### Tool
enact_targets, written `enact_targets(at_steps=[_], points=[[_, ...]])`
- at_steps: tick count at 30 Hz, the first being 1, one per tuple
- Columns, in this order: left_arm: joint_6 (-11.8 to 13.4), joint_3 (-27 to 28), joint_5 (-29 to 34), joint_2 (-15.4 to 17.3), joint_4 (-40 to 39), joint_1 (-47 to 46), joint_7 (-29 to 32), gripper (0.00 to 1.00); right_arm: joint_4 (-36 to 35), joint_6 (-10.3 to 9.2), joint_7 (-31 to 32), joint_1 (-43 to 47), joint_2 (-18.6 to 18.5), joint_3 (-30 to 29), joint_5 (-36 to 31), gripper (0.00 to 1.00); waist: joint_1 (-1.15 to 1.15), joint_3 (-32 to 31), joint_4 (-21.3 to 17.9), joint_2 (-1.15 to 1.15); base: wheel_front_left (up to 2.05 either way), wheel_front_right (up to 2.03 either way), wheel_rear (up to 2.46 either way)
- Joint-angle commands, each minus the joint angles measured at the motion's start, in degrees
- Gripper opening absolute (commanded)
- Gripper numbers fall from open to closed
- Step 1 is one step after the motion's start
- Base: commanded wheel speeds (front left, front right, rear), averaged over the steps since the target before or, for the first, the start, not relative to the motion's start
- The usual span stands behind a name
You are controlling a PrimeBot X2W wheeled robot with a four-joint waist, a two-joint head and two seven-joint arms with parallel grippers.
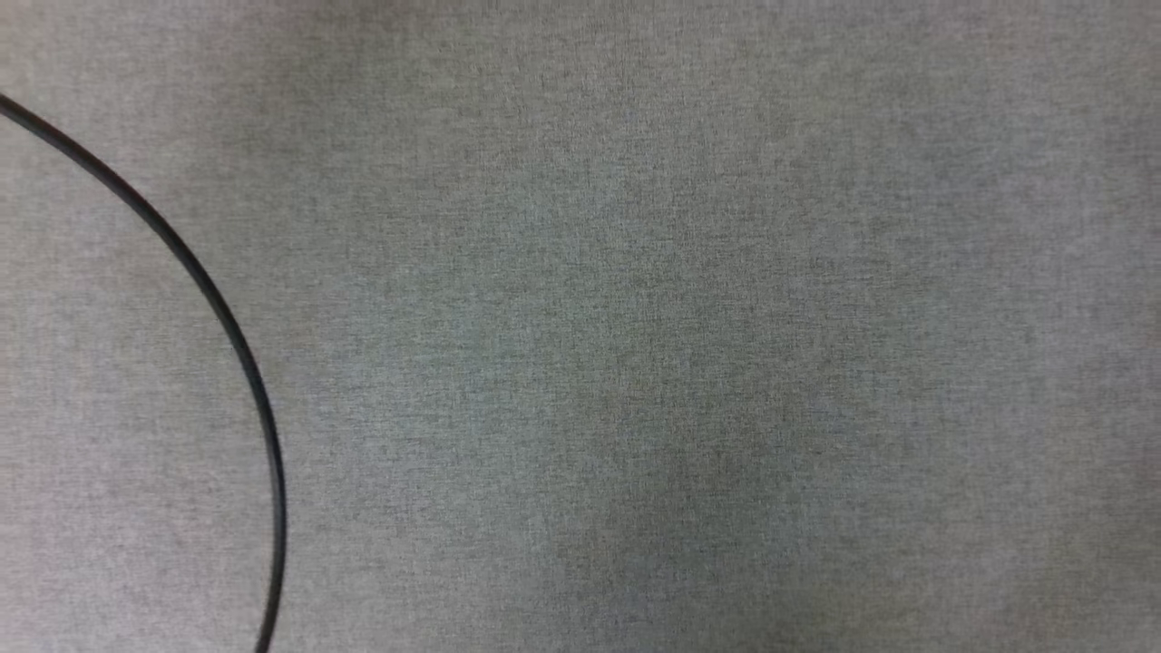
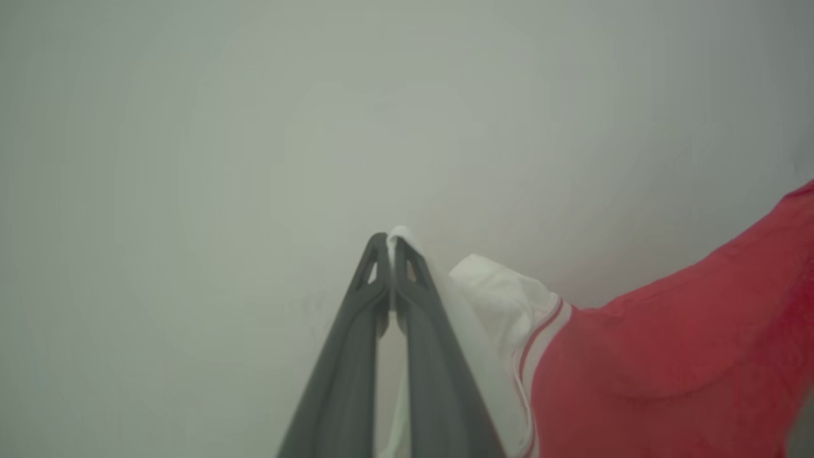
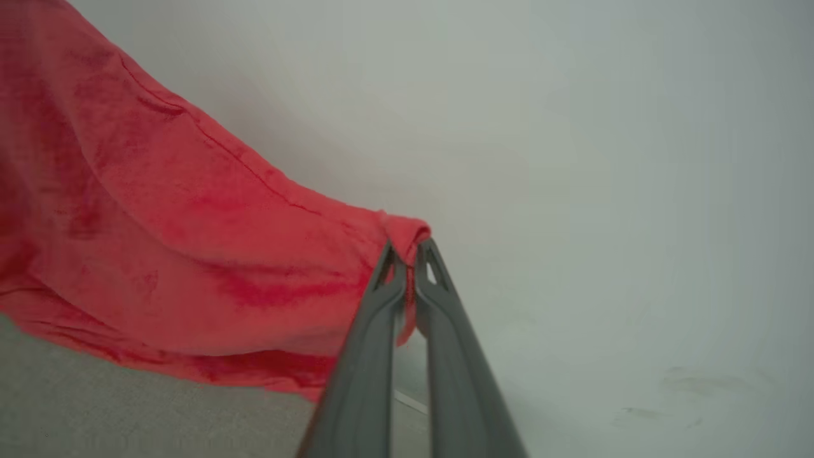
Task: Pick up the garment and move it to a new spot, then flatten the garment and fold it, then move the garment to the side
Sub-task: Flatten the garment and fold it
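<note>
Matt grey surface of woven cloth, fine-grained and slightly rough. On it a thin black cable, smooth, with a faint sheen. Soft matt red cloth for the garment, fuzzy-looking in the right wrist view. Thinner white cloth at the sleeve. Smooth, matt, dark grey plastic, by the look, on the left gripper and right gripper.

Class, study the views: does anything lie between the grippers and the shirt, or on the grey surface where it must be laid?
Nothing separates them: the left gripper pinches a white sleeve, the right gripper a red edge of the shirt. A black cable curves across the left of the grey surface.
</note>
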Motion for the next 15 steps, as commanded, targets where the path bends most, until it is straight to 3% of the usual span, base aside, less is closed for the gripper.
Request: enact_targets(at_steps=[1, 9, 15], points=[[-0.12, -0.16, -0.41, 0.11, 0.3, 1.95, -0.48, 0.0, 0.28, -0.03, -0.51, 1.76, 0.39, 0.83, 0.55, 0.0, 0.0, -0.58, 0.04, 0.0, 0.0, 0.0, 0.0], [-1.63, -3.01, -2.73, 1.6, -0.37, 18.61, -2.63, 0.0, -0.24, -0.02, -3.98, 14.31, 1.3, 8.04, 6.79, 0.0, 0.0, -5.54, -0.2, 0.0, 0.0, 0.0, 0.0], [-0.08, -3.62, -5.38, 4.32, -5.57, 32.46, -3.7, 0.0, -2.0, -0.03, -5.64, 23.67, 0.82, 12.96, 11.3, 0.0, 0.0, -10.18, -1.01, 0.0, 0.0, 0.0, 0.0]])
